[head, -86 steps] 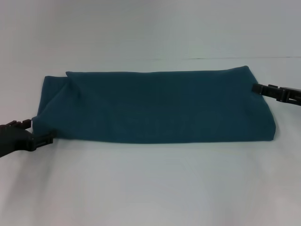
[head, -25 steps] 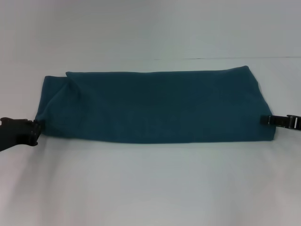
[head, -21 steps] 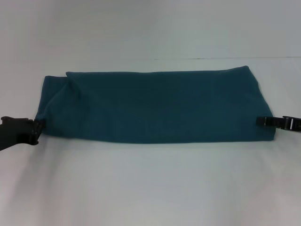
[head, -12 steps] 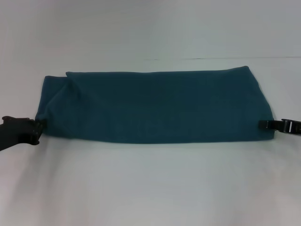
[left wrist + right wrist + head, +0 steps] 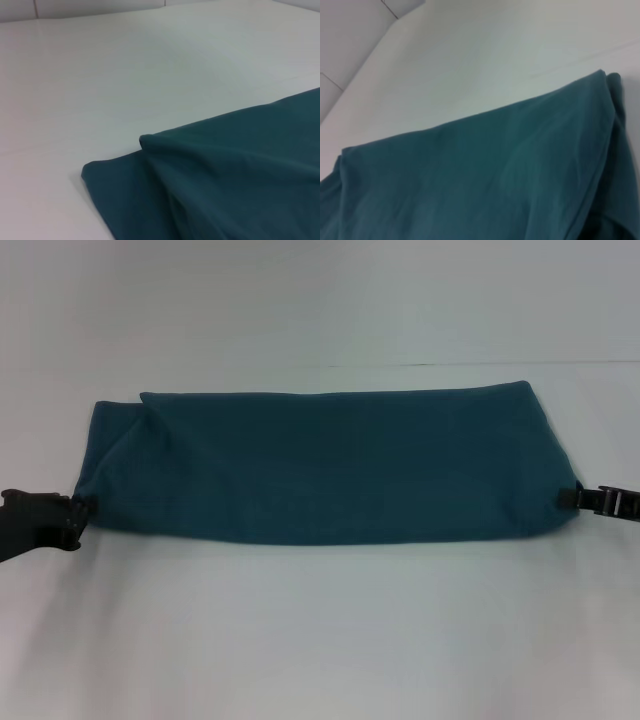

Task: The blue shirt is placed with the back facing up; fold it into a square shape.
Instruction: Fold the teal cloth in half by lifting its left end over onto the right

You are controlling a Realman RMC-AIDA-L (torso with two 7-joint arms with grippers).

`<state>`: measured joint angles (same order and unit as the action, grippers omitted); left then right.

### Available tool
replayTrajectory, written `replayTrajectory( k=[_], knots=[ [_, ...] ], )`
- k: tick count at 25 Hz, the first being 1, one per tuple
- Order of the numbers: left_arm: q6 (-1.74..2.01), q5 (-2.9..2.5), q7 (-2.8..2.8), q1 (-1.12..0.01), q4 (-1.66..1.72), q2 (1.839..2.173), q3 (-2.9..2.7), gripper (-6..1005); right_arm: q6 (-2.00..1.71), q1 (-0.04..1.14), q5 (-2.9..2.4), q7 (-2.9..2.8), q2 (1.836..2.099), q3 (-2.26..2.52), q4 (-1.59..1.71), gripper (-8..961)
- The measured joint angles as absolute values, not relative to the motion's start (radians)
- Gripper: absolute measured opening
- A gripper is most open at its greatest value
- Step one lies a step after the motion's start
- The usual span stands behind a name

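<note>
1. Head view: the shirt (image 5: 325, 468) lies as a long band on the table (image 5: 320, 640); left gripper (image 5: 72, 519) and right gripper (image 5: 578, 497) flank its ends, apparently for the crosswise fold. Grip state: cannot tell.
2. Left wrist: a creased shirt end (image 5: 150, 150).
3. Right wrist: layered shirt edge (image 5: 607, 125).

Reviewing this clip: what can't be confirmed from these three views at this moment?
- Left gripper, head view: whether it grips the shirt; the jaws are dark, small and at the cloth edge.
- Right gripper, head view: same doubt; the arm is cut off by the picture's edge.
- Both wrist views: no jaws in view, only shirt and table.
- Layers under the folded shirt: hidden by its top layer.
</note>
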<state>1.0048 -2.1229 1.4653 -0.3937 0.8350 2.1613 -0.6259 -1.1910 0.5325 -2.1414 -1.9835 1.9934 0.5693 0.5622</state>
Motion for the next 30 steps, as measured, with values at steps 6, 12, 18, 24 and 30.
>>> replayTrajectory(
  k=[6, 12, 18, 24, 30],
  knots=[
    [1.0, -2.123, 1.464, -0.387, 0.837, 2.161, -0.62, 5, -1.193, 0.513, -2.109, -1.979, 1.988, 0.562, 0.565, 26],
    [0.996, -2.124, 1.464, -0.376, 0.849, 2.161, -0.606, 6, -1.179, 0.502, -2.105, -1.979, 1.983, 0.533, 0.559, 53],
    [1.003, -2.125, 1.463, -0.367, 0.862, 2.161, -0.603, 9, -1.182, 0.501, -2.105, -1.976, 1.984, 0.532, 0.558, 80],
    [1.005, -2.125, 1.463, -0.367, 0.862, 2.163, -0.609, 15, -1.186, 0.503, -2.105, -1.968, 1.993, 0.54, 0.558, 107],
    [1.006, -2.125, 1.463, -0.359, 0.864, 2.164, -0.606, 21, -1.203, 0.502, -2.1, -1.966, 1.994, 0.533, 0.566, 135]
  ],
)
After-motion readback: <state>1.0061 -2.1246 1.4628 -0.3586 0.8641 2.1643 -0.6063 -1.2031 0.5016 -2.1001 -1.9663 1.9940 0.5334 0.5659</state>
